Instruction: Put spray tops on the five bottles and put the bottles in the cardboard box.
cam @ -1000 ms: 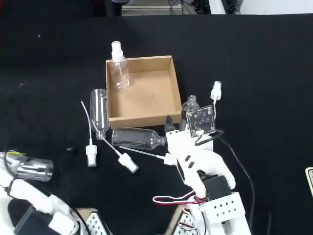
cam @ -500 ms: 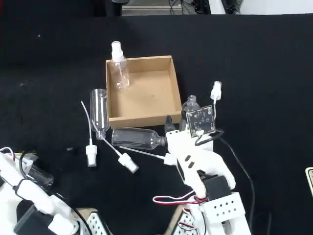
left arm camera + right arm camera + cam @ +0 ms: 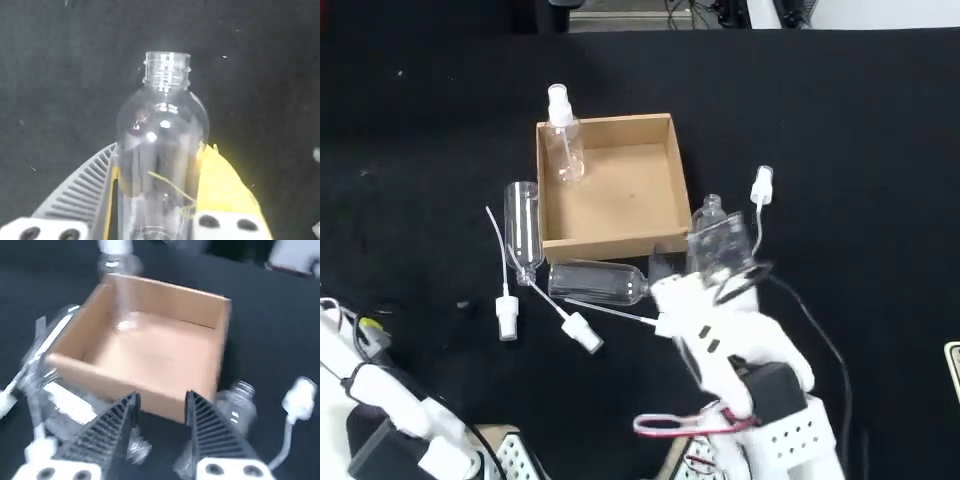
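My left gripper [image 3: 161, 172] is shut on a clear uncapped bottle [image 3: 162, 140], neck pointing away from the wrist, over black cloth; that arm [image 3: 380, 405] is at the table's near left corner. The cardboard box [image 3: 665, 190] holds one upright bottle with a spray top [image 3: 563, 140]. My right gripper [image 3: 160, 407] stands open and holds nothing, just in front of the box [image 3: 150, 355]. An uncapped bottle [image 3: 712, 215] lies to the right of the box. Two more uncapped bottles lie on the cloth: one [image 3: 523, 230] left of the box, one [image 3: 598, 282] at its front. Loose spray tops [image 3: 506, 315] [image 3: 582, 332] [image 3: 761, 186] lie around.
A fourth spray top [image 3: 665, 322] with its tube lies under the right arm [image 3: 740, 360]. The black cloth stretches bare behind and to the right of the box. A pale object [image 3: 953, 360] sits at the right edge.
The left arm has turned at the left edge with its bottle. The right arm has shifted a little to the left, in front of the box.
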